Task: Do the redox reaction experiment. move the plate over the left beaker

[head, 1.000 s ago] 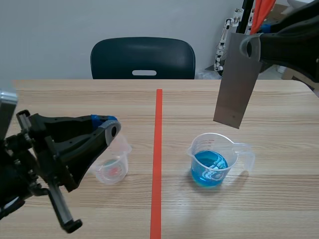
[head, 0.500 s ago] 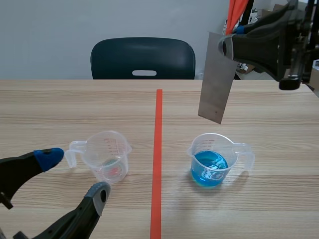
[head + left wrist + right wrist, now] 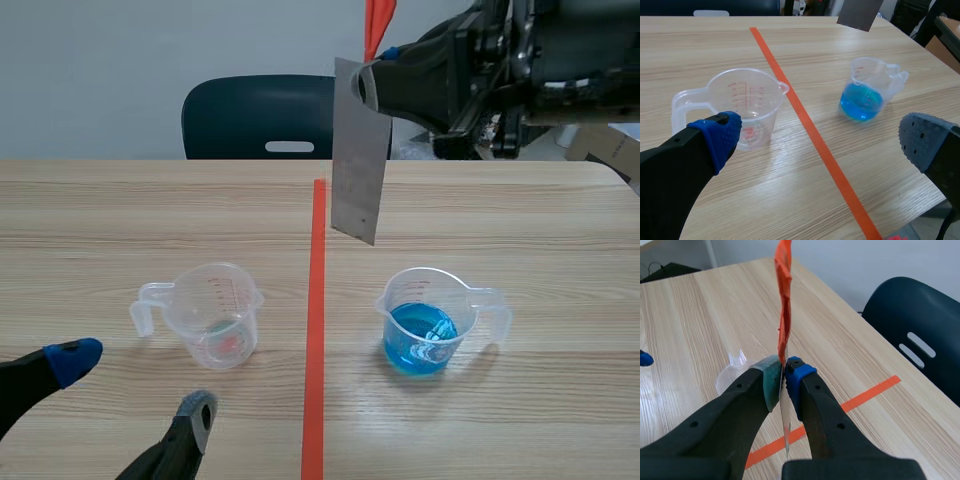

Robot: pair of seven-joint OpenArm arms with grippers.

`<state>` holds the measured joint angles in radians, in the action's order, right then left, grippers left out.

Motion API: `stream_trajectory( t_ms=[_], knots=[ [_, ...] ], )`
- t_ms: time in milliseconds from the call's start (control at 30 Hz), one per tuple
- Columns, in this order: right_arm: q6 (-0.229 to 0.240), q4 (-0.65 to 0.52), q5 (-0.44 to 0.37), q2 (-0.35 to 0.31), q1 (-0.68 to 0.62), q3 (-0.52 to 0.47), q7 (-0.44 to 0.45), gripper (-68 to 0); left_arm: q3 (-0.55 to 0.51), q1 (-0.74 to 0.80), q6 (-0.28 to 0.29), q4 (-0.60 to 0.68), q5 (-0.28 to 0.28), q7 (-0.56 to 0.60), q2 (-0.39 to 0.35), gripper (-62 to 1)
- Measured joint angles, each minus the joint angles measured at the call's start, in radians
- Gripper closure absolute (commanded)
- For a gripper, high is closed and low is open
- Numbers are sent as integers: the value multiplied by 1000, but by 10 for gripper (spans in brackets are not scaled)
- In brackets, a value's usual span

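A grey metal plate [image 3: 358,160] hangs upright above the orange tape line [image 3: 316,330], between the two beakers. My right gripper [image 3: 372,88] is shut on its upper part, and an orange strip [image 3: 378,18] rises from the plate's top. The right wrist view shows the plate [image 3: 786,432] edge-on between the pads of the right gripper [image 3: 784,372]. The clear left beaker [image 3: 210,315] stands left of the line, and the right beaker [image 3: 425,322] holds blue liquid. My left gripper [image 3: 130,385] is open, low at the near left, with the clear beaker [image 3: 740,107] just ahead of its left finger.
A dark chair [image 3: 285,115] stands behind the table's far edge. In the left wrist view the blue-liquid beaker [image 3: 867,90] stands right of the tape line [image 3: 810,130], and the plate's lower corner [image 3: 857,12] hangs beyond it. A cardboard box [image 3: 610,145] sits at the far right.
The right arm has carried the plate leftward, from above the blue beaker to above the tape line. The left gripper opened and drew back toward the near left.
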<state>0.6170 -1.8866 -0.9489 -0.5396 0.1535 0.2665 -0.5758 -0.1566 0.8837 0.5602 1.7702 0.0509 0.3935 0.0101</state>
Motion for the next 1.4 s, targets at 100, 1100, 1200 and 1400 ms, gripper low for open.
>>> stream_trajectory(
  t_ms=[100, 1100, 1200, 1400],
  knots=[
    [0, 0, 39, 43, 21, 52, 0, -6, -29, 2, -2, -4, -2, 26, 1, -623],
    [-127, 250, 386, 385, 167, 431, 92, -6, -81, 1, -278, -699, -413, 1086, 1, -623],
    [-127, 259, 404, 396, 168, 449, 108, -6, -81, -6, -313, -704, -407, 1121, 1, -623],
    [-125, 259, 404, 399, 168, 464, 108, -6, -81, -6, -320, -704, -407, 1118, 1, -623]
  ],
)
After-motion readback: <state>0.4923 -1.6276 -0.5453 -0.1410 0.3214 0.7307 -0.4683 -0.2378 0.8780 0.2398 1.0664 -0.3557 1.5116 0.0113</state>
